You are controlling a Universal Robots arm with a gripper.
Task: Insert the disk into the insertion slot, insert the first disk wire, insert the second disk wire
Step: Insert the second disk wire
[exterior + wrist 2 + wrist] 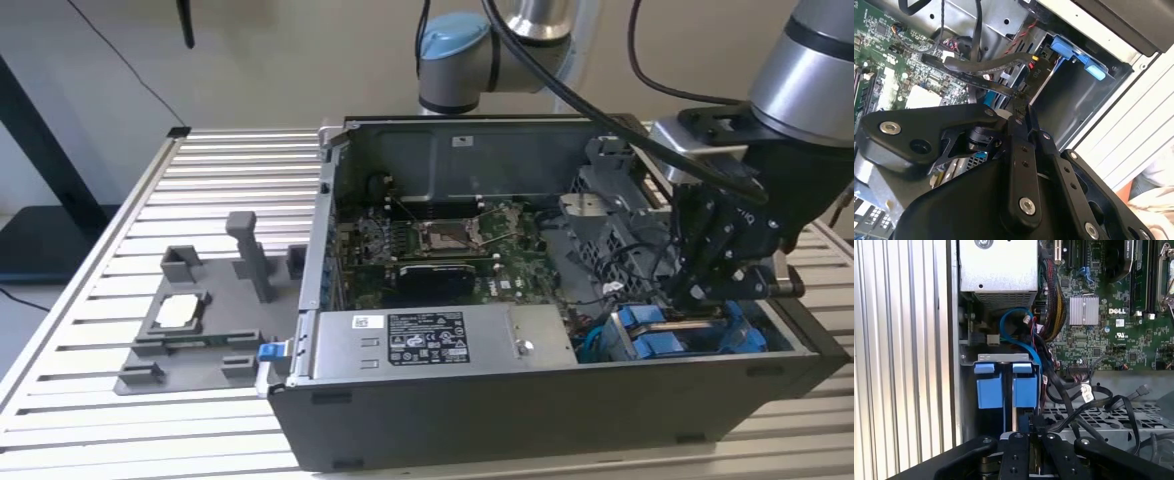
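We are seeing the disk (1006, 390) sitting in the insertion slot (1004, 358) at the computer case (534, 420) corner, its blue tabs close to the case wall. The gripper (1029, 432) is hanging just over it, fingers drawn together on a black cable connector (1019, 95), with loose black wires (1094, 400) crowding beside.

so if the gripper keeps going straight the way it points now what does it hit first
Most likely the disk, whose blue carrier tabs sit in the insertion slot right ahead of the gripper in the first wrist view. Depth is unclear; a black cable crossing there could come first.
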